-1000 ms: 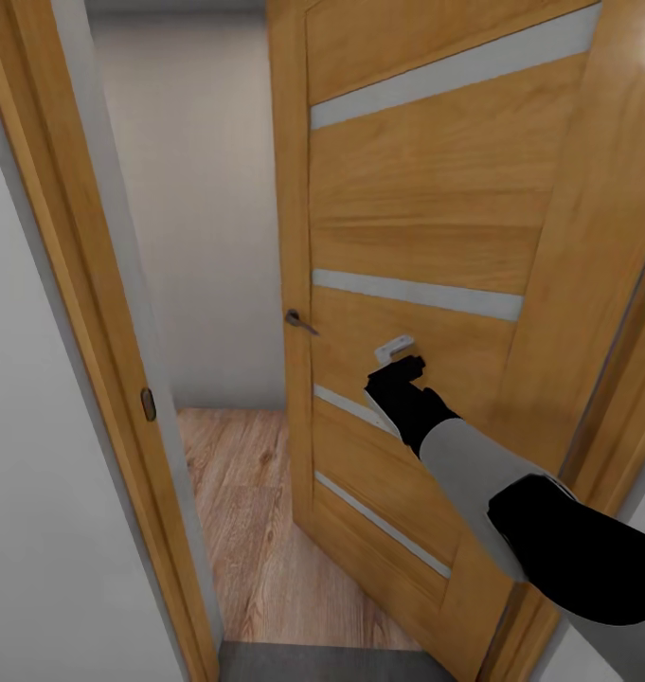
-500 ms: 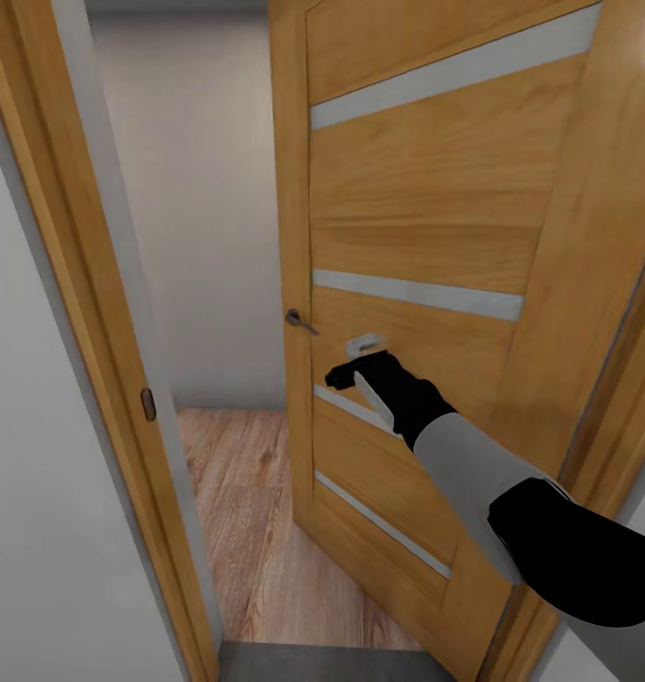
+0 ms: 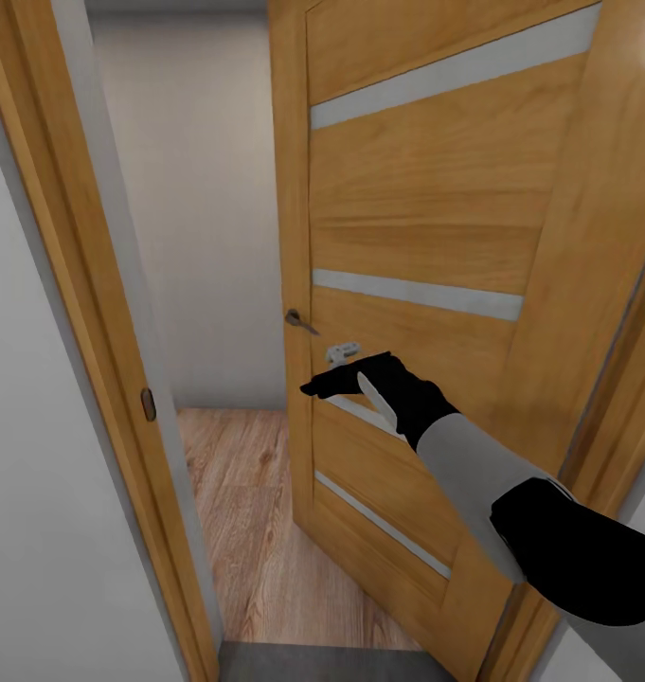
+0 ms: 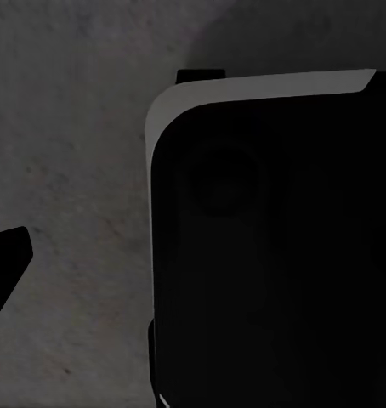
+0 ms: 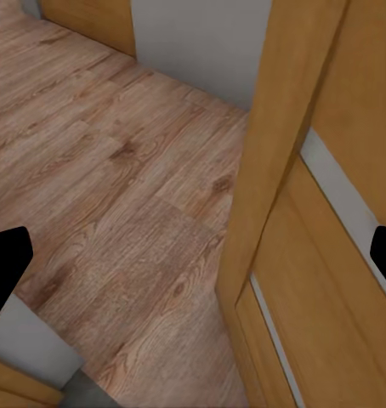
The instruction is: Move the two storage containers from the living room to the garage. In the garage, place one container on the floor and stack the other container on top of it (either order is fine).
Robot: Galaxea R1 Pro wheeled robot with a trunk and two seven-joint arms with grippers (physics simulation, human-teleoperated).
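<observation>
Right hand (image 3: 324,386) held against wooden door (image 3: 407,227), just below door handle (image 3: 300,322); fingers apart in wrist view, nothing gripped. Left hand state cannot be told. Storage containers not yet reached; wood plank floor (image 3: 246,493) seen beyond hand. Fetching, carrying, stacking all judged outstanding.

The door (image 3: 426,237) is cut by the top edge; right gripper (image 3: 314,388) fingertips are spread apart.
</observation>
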